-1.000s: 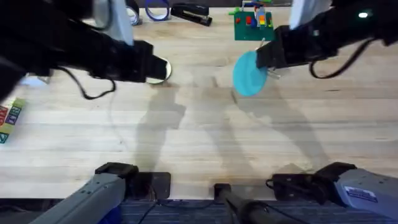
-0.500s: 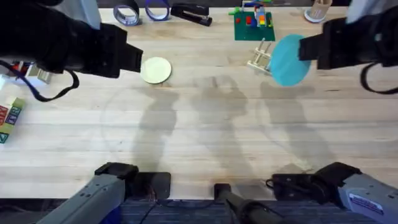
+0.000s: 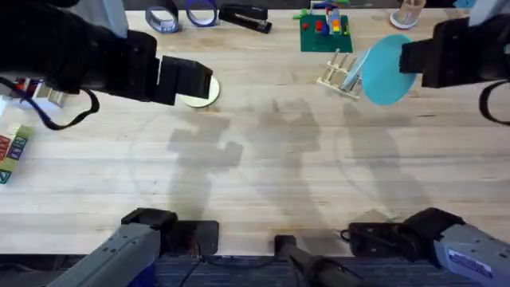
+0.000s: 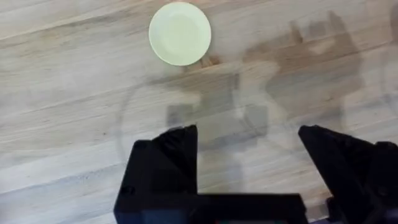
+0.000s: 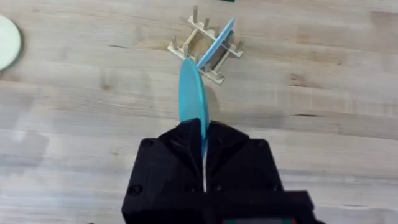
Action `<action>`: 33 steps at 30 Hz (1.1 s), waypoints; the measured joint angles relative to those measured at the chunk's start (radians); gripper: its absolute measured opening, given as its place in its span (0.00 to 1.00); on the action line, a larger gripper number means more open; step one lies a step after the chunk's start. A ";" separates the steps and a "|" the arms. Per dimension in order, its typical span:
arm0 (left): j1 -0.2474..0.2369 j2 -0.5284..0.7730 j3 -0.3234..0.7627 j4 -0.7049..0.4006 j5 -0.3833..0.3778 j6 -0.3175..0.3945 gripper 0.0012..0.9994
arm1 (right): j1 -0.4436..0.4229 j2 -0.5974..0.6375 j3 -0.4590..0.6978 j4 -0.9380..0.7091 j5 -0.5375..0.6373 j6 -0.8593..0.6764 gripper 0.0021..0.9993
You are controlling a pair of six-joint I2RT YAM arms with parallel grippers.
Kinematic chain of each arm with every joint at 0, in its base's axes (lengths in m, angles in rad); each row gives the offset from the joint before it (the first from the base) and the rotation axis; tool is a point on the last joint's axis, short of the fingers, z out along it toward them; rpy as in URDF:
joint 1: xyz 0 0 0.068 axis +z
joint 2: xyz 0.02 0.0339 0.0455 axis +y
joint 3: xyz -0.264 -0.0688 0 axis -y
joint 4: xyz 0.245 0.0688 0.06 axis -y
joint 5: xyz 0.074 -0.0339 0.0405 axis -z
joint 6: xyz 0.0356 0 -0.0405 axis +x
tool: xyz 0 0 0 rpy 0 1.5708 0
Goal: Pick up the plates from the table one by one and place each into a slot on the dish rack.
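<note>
The right gripper is seen clamped on the rim of the turquoise plate, which is held on edge, upright, above the table. Just beyond the far edge of that plate, the dish rack is found standing on the table. A light blue plate is already seated at a slant between the rack's pegs. In the overhead view the turquoise plate is shown just beside the rack, on the side of the gripper; contact between plate and rack cannot be determined.

The left gripper is held with fingers spread wide and nothing between them, above bare table. Well ahead of its fingertips, the pale yellow plate is observed lying flat on the wood, untouched. In the overhead view the gripper is placed partly over that plate.

Farther off, tape rolls and a green brick baseplate are noted at the table's far edge.
</note>
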 joint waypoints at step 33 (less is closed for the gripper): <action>0.000 0.000 0.000 0.000 0.000 0.000 0.99 | -0.002 0.000 0.000 -0.049 0.197 0.547 0.03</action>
